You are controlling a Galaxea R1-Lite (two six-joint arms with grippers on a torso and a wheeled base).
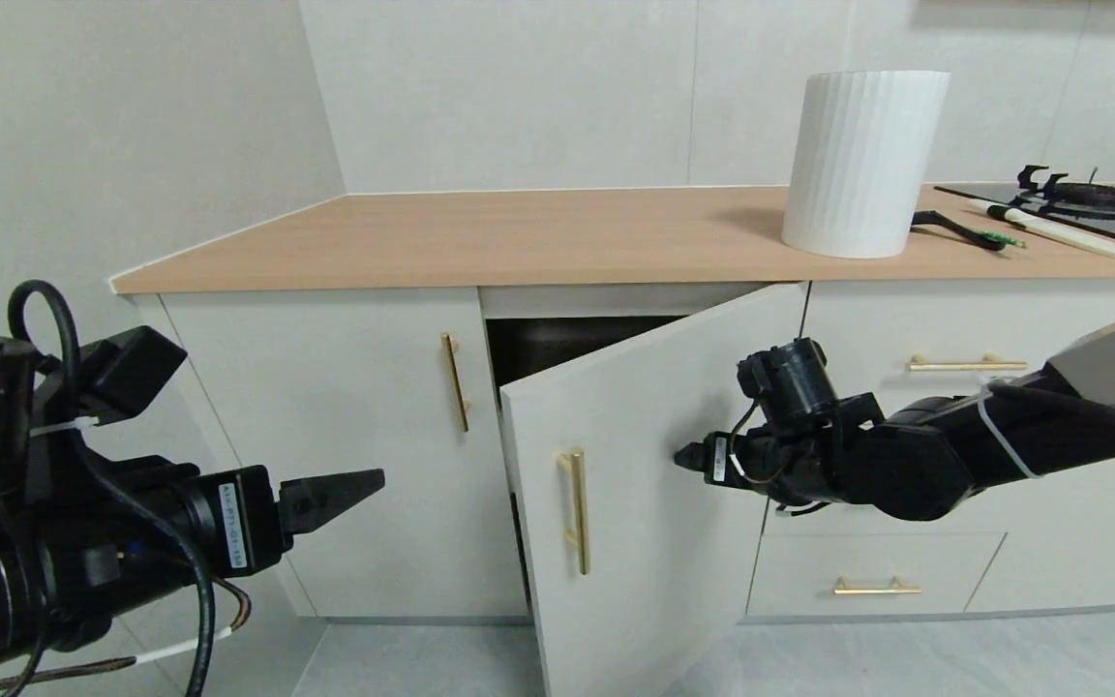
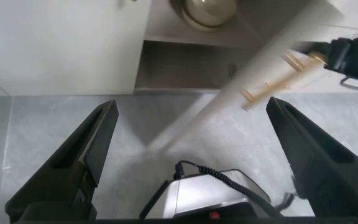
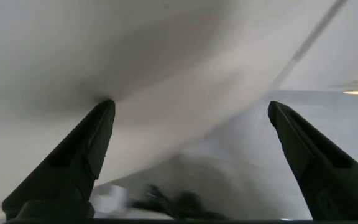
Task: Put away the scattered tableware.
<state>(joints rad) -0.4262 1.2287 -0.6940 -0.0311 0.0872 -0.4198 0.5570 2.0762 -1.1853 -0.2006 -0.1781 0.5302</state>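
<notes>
door: cabinet door point(image 1: 645, 465) half open, likely to take the tableware.
hands: left hand point(image 2: 191, 112) and right hand point(image 3: 191, 109) both apart, empty.
left to do: utensils point(image 1: 1051, 230) lie at the counter point(image 1: 519, 237) right end, unstowed.

Wooden countertop point(image 1: 519, 237) along tiled wall point(image 1: 519, 97); gas stove point(image 1: 1090, 198) far right (black grates); grey floor point(image 1: 906, 658).

Pretty clearly a home kitchen: a wood-topped counter point(image 1: 519, 237) is run along a tiled wall point(image 1: 519, 87), a gas hob point(image 1: 1090, 198) is set into it at the right end, and pale cupboards point(image 1: 325, 445) and drawers point(image 1: 949, 561) with gold handles point(image 1: 455, 381) are fitted underneath.
</notes>
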